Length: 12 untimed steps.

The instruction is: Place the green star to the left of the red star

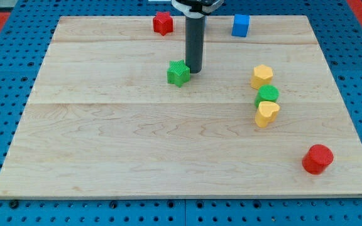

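The green star (178, 73) lies on the wooden board (105, 138), a little above the board's middle. The red star (163, 22) sits near the board's top edge, above and slightly left of the green star. My tip (194, 70) rests right beside the green star's right side, touching or nearly touching it. The dark rod rises from there toward the view's top and hides a blue block behind it.
A blue cube (241, 25) sits at the top, right of the rod. At the right stand a yellow block (262, 76), a green round block (267, 95) and a yellow heart (267, 113) in a column. A red cylinder (317, 159) lies at the lower right.
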### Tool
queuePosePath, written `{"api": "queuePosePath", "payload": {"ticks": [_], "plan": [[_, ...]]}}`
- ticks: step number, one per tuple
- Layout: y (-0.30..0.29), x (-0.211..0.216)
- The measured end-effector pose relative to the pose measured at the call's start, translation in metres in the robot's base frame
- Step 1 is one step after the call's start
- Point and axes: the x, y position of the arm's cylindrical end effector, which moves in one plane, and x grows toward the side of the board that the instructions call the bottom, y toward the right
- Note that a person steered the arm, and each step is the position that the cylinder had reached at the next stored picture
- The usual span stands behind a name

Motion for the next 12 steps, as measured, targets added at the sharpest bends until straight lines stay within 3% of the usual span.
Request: {"api": "queuePosePath", "payload": {"ticks": [2, 4, 7, 12], "plan": [[0.02, 0.025], [-0.095, 0.016], [-0.161, -0.073], [-0.167, -0.062]]}}
